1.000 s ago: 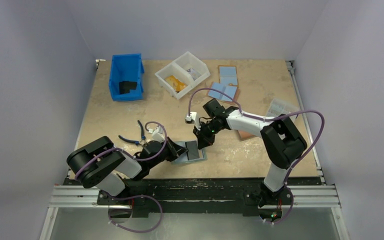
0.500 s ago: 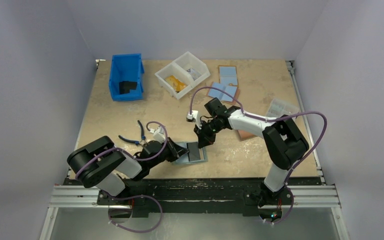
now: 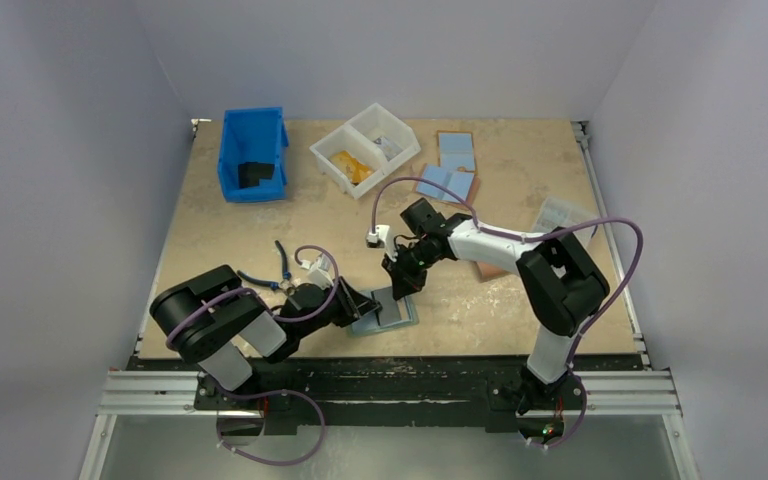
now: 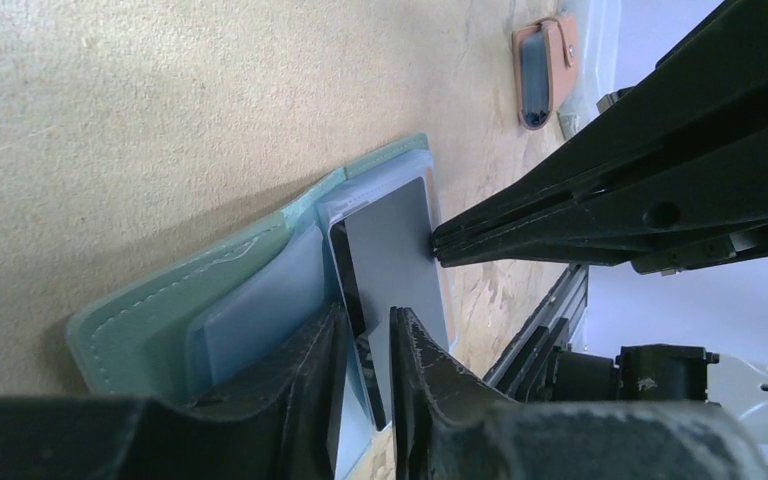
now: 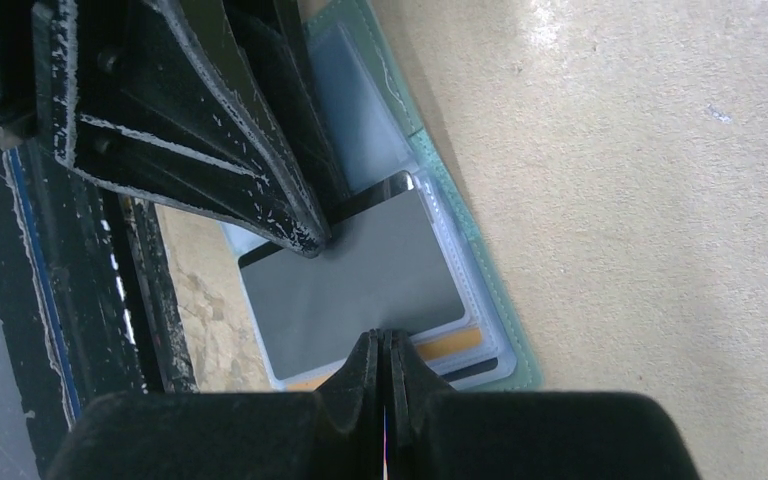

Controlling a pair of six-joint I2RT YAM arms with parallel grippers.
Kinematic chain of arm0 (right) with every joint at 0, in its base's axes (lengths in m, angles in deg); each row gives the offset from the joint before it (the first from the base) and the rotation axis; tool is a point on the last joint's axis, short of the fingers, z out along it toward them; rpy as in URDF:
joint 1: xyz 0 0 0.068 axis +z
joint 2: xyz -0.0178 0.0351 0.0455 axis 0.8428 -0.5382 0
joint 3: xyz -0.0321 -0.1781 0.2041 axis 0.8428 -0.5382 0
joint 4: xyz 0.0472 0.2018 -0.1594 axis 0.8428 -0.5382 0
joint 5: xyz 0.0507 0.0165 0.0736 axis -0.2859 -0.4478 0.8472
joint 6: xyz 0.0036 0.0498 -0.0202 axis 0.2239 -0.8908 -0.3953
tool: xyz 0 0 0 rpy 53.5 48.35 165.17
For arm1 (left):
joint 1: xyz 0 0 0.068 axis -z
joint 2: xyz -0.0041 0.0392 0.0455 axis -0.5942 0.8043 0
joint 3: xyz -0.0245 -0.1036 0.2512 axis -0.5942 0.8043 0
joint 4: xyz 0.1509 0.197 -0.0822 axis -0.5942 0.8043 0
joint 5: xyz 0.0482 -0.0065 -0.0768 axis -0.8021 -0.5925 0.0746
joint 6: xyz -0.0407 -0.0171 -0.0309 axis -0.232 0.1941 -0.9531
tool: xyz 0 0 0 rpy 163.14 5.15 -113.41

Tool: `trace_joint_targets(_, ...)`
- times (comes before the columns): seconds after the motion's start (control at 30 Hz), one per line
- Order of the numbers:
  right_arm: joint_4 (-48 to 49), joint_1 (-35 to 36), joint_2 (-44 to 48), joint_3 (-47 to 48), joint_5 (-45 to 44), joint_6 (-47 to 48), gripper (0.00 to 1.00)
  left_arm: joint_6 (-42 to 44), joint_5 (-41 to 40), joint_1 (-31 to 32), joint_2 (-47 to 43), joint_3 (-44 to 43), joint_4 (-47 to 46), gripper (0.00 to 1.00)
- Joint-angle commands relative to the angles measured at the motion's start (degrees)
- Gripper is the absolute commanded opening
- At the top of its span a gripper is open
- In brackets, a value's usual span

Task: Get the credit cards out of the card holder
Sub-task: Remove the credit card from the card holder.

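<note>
Lying open near the front edge of the worktop (image 3: 260,230), a teal card holder (image 3: 401,321) sits between the left hand (image 3: 365,303) and the right hand (image 3: 402,295), seen from above. From the left wrist, that hand's fingers stand slightly parted, straddling the dark edge of a grey card (image 4: 390,250); the right hand, pressed together, touches the card's far edge. From the right wrist, the grey card lies over the holder's clear sleeves, with an orange card (image 5: 450,345) showing beneath.

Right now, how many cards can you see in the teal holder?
2: a grey card lying on the open card holder, and an orange card peeking out beneath it. More may be hidden.
</note>
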Motion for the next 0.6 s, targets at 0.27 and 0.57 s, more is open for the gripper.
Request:
trace_joint_targets(0.27,-2.87,5.29,-2.82,2.40,0.55,2.05,0.00,-2.65,2.78,0.39,5.03,1.28,-16.32,0.33)
trace_joint_targets(0.57,-2.99,4.78,-2.07,2.38,0.33,1.64,0.00,-3.56,1.71,0.37,6.27,2.76,-19.68,0.00)
